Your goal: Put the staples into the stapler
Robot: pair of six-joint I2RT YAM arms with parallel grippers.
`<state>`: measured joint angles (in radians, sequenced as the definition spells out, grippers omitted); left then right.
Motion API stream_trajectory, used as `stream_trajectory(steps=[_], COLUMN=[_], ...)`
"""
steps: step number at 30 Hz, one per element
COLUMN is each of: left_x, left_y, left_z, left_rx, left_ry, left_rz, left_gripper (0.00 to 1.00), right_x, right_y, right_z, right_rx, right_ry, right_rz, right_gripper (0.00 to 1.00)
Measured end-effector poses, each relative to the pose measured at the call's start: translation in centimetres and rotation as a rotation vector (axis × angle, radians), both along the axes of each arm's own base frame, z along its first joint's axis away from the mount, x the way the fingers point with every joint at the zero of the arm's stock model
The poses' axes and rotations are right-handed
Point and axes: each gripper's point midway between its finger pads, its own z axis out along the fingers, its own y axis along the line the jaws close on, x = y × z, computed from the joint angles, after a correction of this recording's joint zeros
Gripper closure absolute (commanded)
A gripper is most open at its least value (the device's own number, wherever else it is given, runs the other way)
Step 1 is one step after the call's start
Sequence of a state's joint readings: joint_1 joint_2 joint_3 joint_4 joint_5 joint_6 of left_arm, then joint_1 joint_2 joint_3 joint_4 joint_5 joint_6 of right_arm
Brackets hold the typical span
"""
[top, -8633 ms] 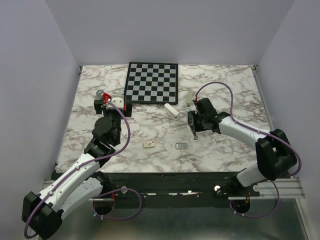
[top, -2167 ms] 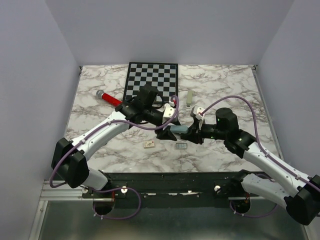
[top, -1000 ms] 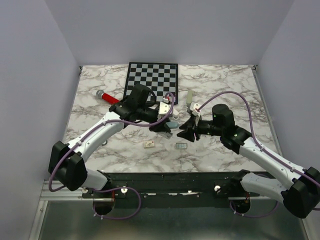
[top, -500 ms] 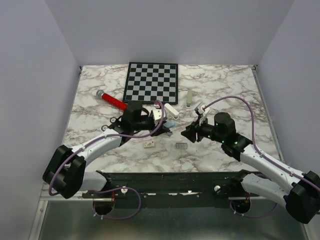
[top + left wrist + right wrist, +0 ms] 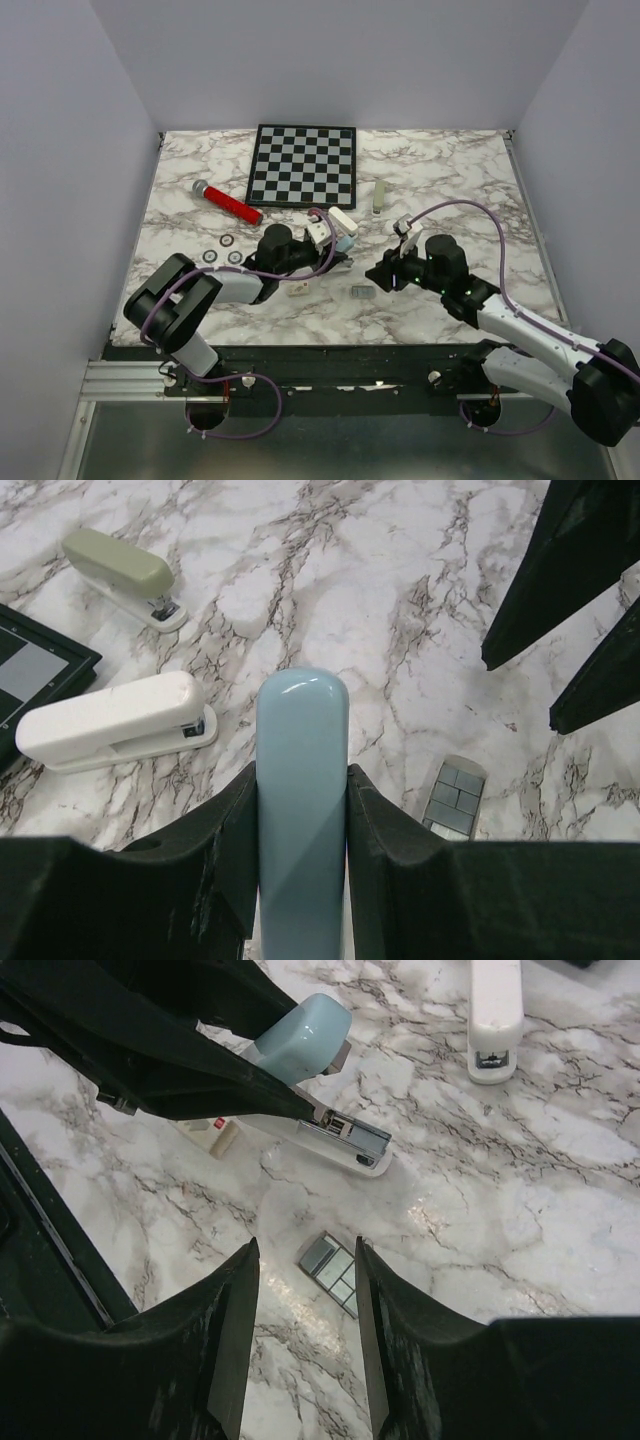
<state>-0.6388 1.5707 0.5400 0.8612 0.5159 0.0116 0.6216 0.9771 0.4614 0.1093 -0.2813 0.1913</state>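
Observation:
My left gripper [image 5: 300, 785] is shut on the pale blue top of the stapler [image 5: 302, 750]. In the right wrist view that blue top [image 5: 300, 1030] is tilted up and the stapler's white base with its metal channel [image 5: 340, 1140] lies on the marble. The staples [image 5: 335, 1272], a small grey block, lie flat on the table just beyond my right gripper [image 5: 306, 1250], which is open with nothing between its fingers. In the top view the staples [image 5: 361, 292] lie between the left gripper [image 5: 335, 252] and the right gripper [image 5: 378, 272].
A white stapler [image 5: 342, 218] and an olive one [image 5: 379, 197] lie behind the grippers, by the chessboard [image 5: 303, 165]. A red marker [image 5: 228, 202], three small rings [image 5: 222, 257] and a cream block [image 5: 298, 290] are to the left.
The left arm has moved in over the table, its gripper lower and now shut on the blue stapler. The right gripper has moved up to hover over the staples.

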Motion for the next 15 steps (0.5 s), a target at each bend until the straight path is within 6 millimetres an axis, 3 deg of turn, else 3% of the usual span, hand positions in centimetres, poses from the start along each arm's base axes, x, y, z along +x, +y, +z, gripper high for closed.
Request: stream_trajectory(steps=[8, 15], left_x=[-0.1, -0.8], left_y=[-0.3, 0.2], left_z=[-2.2, -5.4], left_rx=[0.048, 0.166], left_ry=[0.023, 0.074], left_rz=[0.052, 0.07], left_gripper=[1.0, 0.82], right_x=[-0.2, 0.1], right_y=[-0.4, -0.4], right_z=[-1.6, -2.3], right_rx=[-0.025, -0.038], right_ry=[0.028, 0.041], right_rz=[-0.016, -0.022], right_gripper=[0.49, 0.49])
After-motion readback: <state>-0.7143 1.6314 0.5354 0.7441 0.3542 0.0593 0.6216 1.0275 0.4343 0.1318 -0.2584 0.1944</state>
